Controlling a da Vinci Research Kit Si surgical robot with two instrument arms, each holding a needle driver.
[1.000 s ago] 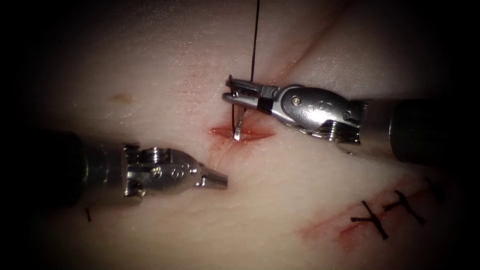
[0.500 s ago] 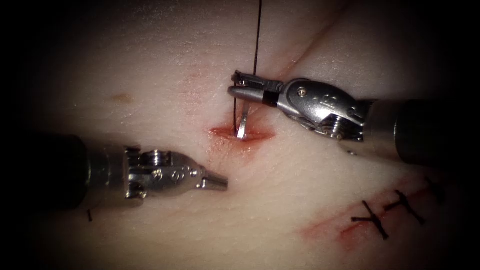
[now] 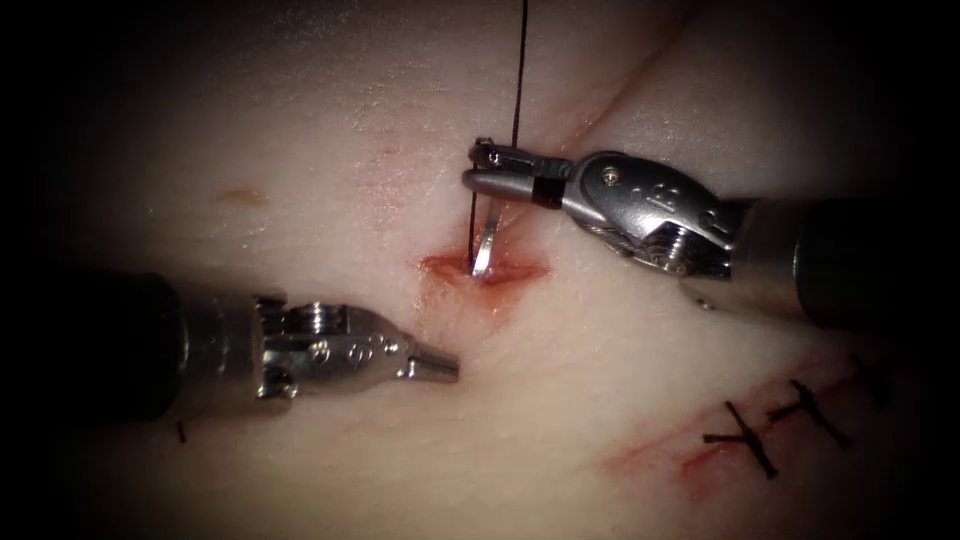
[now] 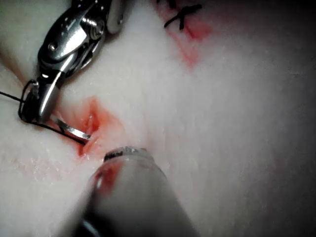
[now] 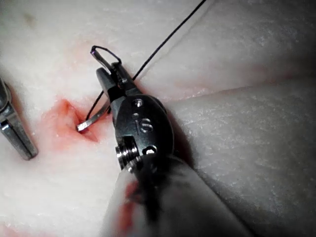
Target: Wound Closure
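Observation:
The right tool (image 3: 478,166) is shut on the curved needle (image 3: 485,235) near its thread end, just above the cut (image 3: 487,270). The needle hangs steeply down, and its tip sits in the red opening of the cut; I cannot tell how deep. Dark thread (image 3: 519,80) runs from the jaws straight up out of view. The right wrist view shows the same grip (image 5: 109,79), with the needle (image 5: 94,121) reaching into the cut (image 5: 66,123). The left tool (image 3: 452,370) is shut on nothing, low and left of the cut, its tip apart from the tissue's wound.
An older closed cut with dark stitches (image 3: 748,440) lies at the lower right, also seen as stitches (image 4: 180,17) in the left wrist view. A short cut thread end (image 3: 179,431) lies by the left tool's shaft. A fold in the tissue (image 3: 640,80) runs behind the right tool.
The right tool has shifted slightly right and up and rolled its wrist, tilting the needle while its tip stays in the cut. The left tool barely edged right.

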